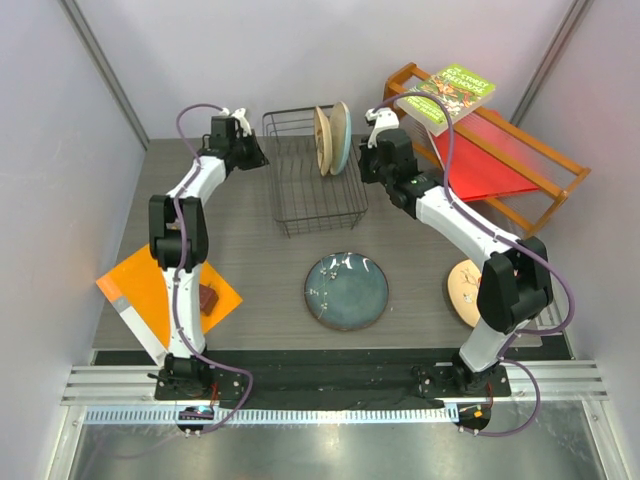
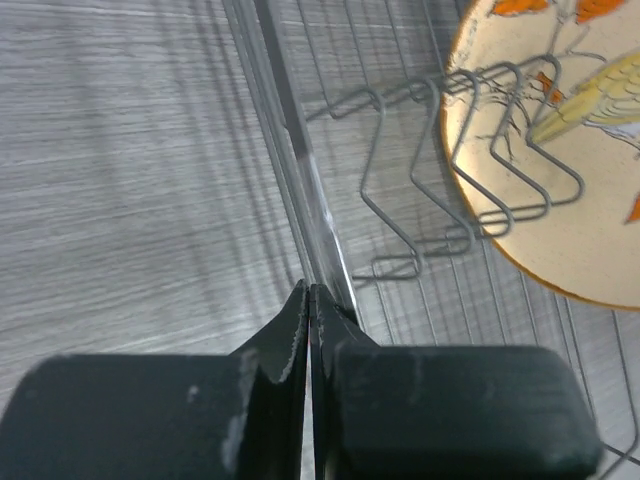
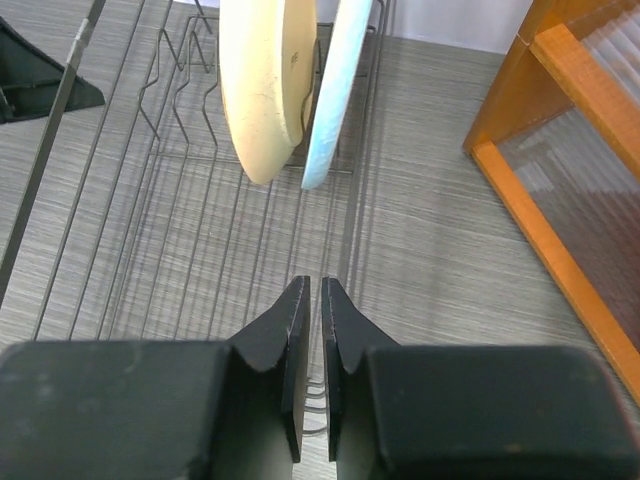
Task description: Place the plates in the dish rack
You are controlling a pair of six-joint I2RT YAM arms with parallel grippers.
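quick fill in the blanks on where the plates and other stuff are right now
1. The number of plates standing upright in the dish rack is ___.
2. The dark blue-grey plate lies flat on the ___.
3. The green book rests on top of the orange wooden ___.

Missing words: two; table; shelf.

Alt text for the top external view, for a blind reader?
A tan plate and a light-blue plate stand upright in the dish rack, the left gripper shut on its left rim, the right gripper slightly open at its right. A dark blue-grey plate and a second tan plate lie flat nearer.
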